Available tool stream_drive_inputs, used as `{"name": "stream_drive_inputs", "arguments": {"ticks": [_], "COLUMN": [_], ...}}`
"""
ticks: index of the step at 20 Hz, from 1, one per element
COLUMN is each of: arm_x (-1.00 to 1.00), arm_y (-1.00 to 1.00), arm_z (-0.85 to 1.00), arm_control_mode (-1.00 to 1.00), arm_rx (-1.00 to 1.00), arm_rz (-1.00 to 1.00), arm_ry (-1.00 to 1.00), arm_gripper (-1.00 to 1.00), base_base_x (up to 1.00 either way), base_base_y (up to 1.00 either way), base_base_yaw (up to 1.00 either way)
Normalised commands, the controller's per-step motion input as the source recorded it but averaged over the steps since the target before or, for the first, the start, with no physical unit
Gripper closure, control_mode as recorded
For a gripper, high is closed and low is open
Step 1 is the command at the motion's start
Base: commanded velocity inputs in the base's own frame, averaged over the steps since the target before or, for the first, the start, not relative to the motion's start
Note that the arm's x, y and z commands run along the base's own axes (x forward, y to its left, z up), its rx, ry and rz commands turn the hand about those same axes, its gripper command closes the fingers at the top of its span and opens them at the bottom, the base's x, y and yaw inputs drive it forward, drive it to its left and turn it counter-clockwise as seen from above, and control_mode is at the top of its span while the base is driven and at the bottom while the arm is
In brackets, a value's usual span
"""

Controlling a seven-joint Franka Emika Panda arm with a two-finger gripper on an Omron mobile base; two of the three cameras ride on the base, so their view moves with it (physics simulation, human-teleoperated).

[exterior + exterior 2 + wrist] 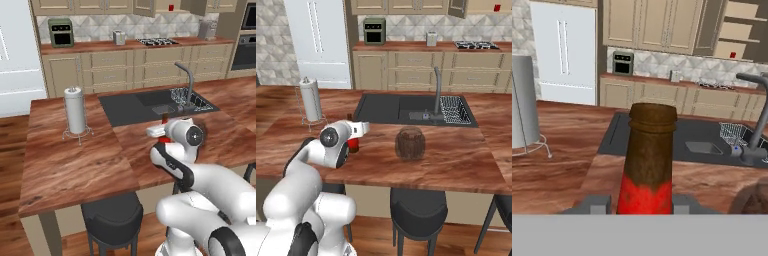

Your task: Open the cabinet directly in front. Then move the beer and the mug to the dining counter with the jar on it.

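the gripper (pixel 645 202) is clamped on the beer (pixel 648 160), its jaws at the red label on either side with the neck rising between them; holding it upright suits setting it on its base. in the right base view the hand sits low over the dining counter (pixel 456 160), beside the jar (pixel 410 143), so the bottle is likely at or near the wood, though contact is hidden. the cabinet (pixel 145 6) stands open, and the mug (pixel 171 7) waits on its shelf, well apart from the arm.
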Motion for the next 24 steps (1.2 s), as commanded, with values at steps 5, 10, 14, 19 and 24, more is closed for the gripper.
{"name": "stream_drive_inputs", "arguments": {"ticks": [5,10,14,19,24], "arm_x": [0.31,0.78,0.38,0.04,0.07], "arm_y": [0.00,0.00,0.00,0.00,0.00], "arm_z": [-0.46,-0.29,-0.23,-0.40,-0.15], "arm_control_mode": [-1.00,-1.00,-1.00,-1.00,-1.00], "arm_rx": [0.00,0.00,0.00,0.00,0.00], "arm_rz": [0.00,0.00,0.00,0.00,0.00], "arm_ry": [0.00,-0.05,0.00,0.00,0.00], "arm_gripper": [1.00,1.00,1.00,1.00,1.00], "base_base_x": [0.00,0.00,0.00,0.00,0.00], "base_base_y": [0.00,0.00,0.00,0.00,0.00], "base_base_yaw": [0.00,0.00,0.00,0.00,0.00]}}
